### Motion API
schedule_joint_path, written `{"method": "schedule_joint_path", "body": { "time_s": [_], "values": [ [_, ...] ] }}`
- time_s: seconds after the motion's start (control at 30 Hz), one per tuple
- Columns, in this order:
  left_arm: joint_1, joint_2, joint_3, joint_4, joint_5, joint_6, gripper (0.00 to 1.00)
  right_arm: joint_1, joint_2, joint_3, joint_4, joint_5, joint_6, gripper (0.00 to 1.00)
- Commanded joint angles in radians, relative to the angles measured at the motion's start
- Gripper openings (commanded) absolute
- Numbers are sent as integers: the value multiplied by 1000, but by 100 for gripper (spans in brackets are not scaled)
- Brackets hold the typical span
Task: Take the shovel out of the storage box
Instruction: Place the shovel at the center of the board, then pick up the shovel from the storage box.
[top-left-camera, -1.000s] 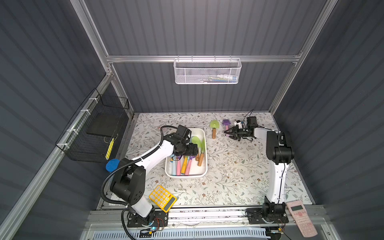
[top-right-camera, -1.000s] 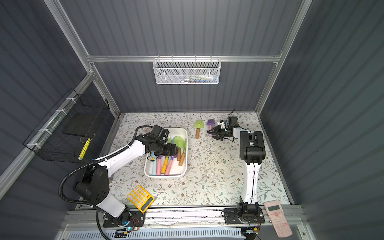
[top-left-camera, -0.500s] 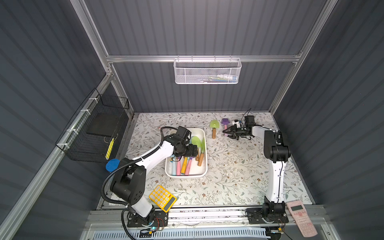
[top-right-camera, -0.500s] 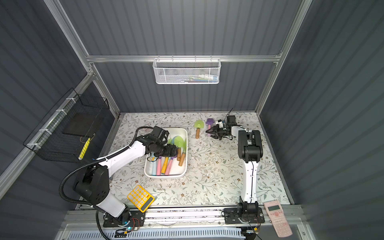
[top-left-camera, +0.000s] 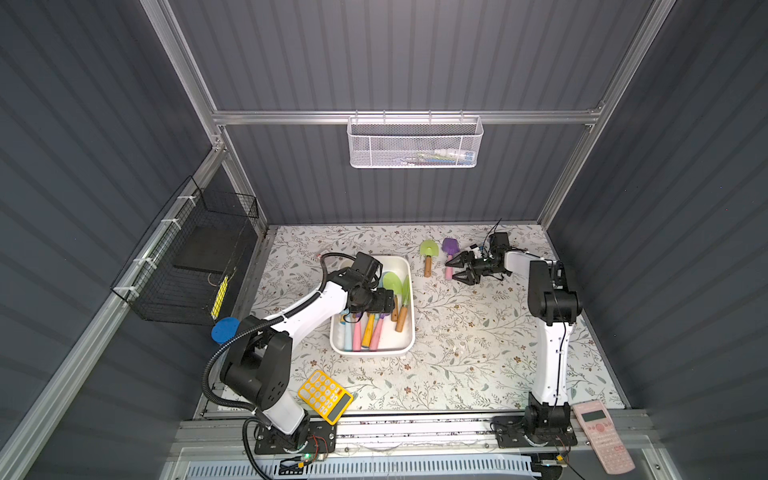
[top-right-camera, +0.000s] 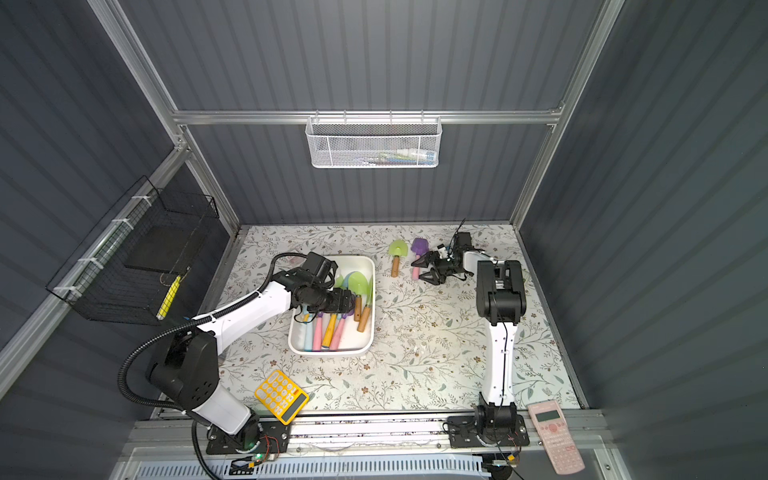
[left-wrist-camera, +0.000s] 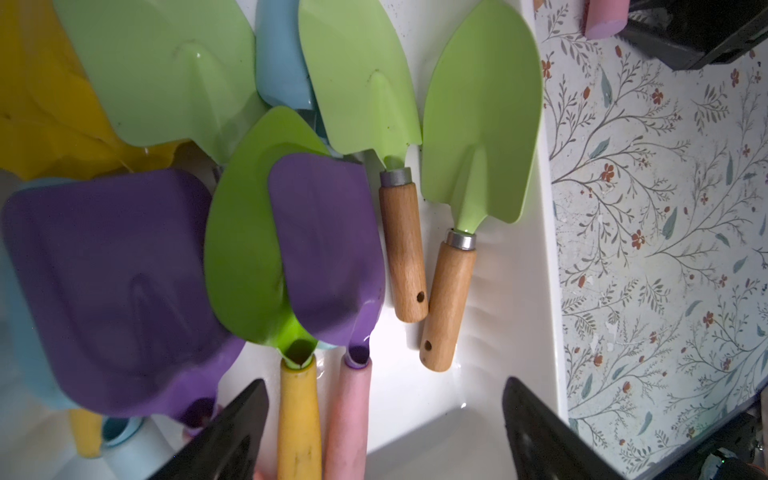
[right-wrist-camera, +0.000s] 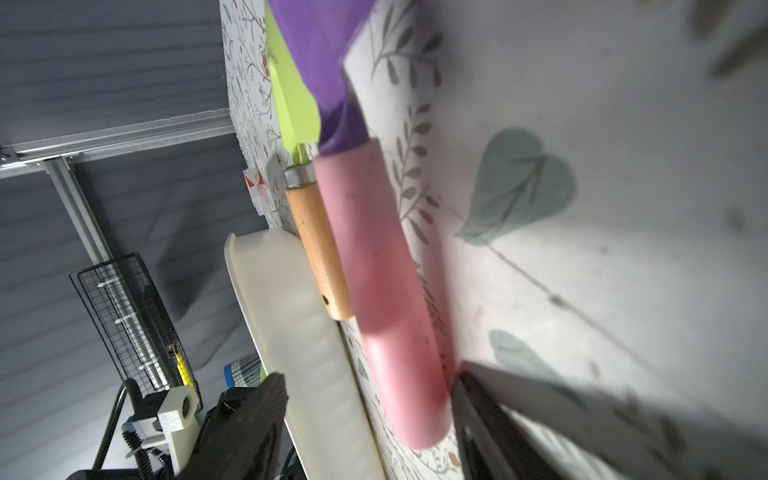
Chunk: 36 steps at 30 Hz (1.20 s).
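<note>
Hovering our left gripper (left-wrist-camera: 382, 384), jaws spread, over the storage box (top-left-camera: 412, 291), we risk pinching two overlapped shovels (left-wrist-camera: 249, 232), and our right gripper (top-left-camera: 452, 270), jaws apart, could nudge the purple shovel (top-left-camera: 449, 246).

Recording the storage box (top-left-camera: 390, 343): white, shallow, round-cornered, sitting flat on the floral mat (top-left-camera: 478, 332) and holding a loose heap of toy shovels (left-wrist-camera: 324, 241) with green, purple, blue and yellow blades and wooden, pink and yellow handles. Noting a purple shovel (top-left-camera: 449, 254) with a pink handle lying outside the box on the mat, just beside a green wooden-handled shovel (top-left-camera: 428, 257), both blades pointing rearward.
</note>
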Motion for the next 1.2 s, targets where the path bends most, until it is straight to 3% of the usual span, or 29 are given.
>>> {"method": "schedule_joint_path", "body": {
  "time_s": [0.0,0.27,0.4,0.77,1.17],
  "values": [
    [-4,6,21,-33,-12,1,88,-5,-55,-39,-124,136,-45,71],
    [-78,45,77,-88,-94,12,78,-3,-298,-218,-176,430,-64,74],
    [-116,96,97,-55,-67,-2,68,8,-448,-340,-152,503,-59,72],
    [-121,220,142,2,-47,-17,45,69,-725,-475,-180,546,-77,70],
    [-130,293,202,23,-15,-19,39,93,-798,-543,-145,526,-50,69]
  ]
}}
